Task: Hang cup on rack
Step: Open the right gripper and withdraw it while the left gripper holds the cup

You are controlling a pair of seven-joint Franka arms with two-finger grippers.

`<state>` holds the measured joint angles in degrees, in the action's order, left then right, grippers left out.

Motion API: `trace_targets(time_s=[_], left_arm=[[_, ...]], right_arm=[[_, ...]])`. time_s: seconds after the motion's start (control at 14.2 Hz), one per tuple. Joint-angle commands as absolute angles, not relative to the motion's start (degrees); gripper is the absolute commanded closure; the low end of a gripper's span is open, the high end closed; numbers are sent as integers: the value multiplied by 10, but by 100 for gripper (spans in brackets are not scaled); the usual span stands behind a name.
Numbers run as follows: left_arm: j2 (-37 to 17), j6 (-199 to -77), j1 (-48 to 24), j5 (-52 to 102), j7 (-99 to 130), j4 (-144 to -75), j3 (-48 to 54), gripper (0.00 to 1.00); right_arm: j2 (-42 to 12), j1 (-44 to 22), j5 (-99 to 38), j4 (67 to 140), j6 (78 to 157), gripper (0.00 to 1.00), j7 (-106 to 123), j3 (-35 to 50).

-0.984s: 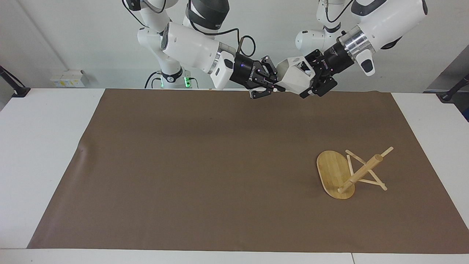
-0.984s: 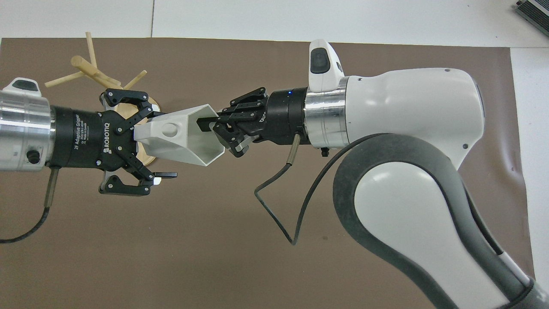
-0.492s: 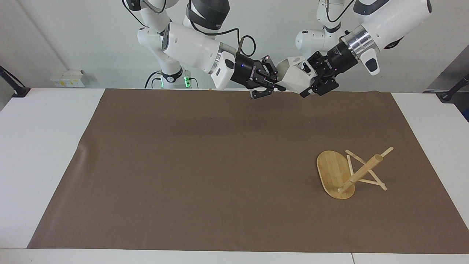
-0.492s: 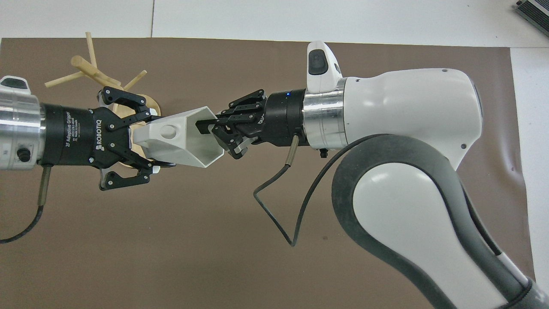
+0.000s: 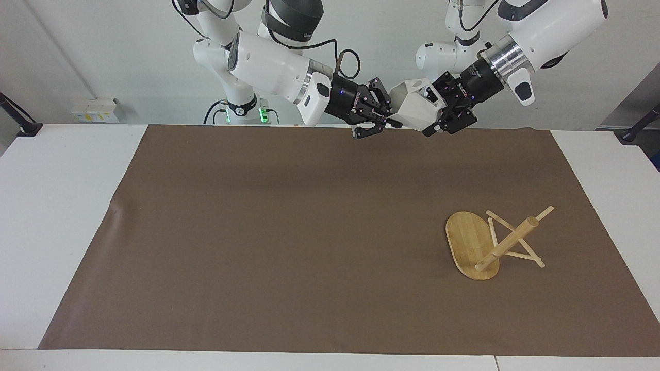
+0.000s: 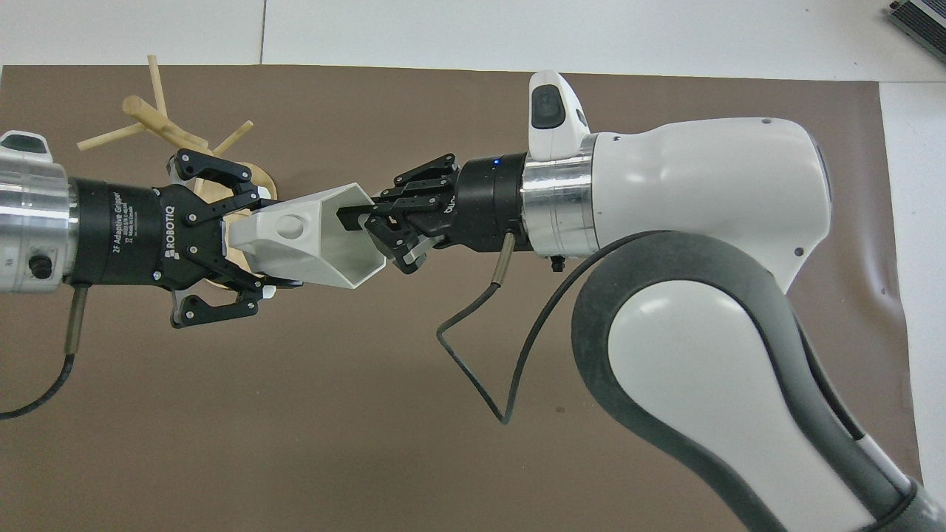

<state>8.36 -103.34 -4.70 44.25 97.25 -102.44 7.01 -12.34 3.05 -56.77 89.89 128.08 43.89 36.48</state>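
The cup (image 6: pixel 310 244) looks light, stiff and smooth. Left gripper (image 6: pixel 255 244) clamps its handle end, right gripper (image 6: pixel 362 218) pinches its rim; the handle seems safer for hanging.

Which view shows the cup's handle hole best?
Overhead view. The cup lies sideways in the air between both grippers, so the round hole in its handle faces the camera. The facing view shows only the cup's angular white body; the left gripper crowds the handle there.
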Motion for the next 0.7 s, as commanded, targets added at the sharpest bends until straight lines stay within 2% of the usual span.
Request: trace_targets(time_s=[0.0, 0.42, 0.63], left_arm=[[102, -1041, -27, 454, 1000, -1043, 67, 100], [102, -1043, -21, 454, 1000, -1047, 67, 100], [109, -1091, -18, 451, 1031, -1070, 65, 100]], right_arm=[[-120, 37, -555, 898, 1288, 1, 379, 379], [-119, 37, -555, 897, 1296, 0, 367, 382], [-118, 37, -548, 898, 1297, 0, 369, 381]])
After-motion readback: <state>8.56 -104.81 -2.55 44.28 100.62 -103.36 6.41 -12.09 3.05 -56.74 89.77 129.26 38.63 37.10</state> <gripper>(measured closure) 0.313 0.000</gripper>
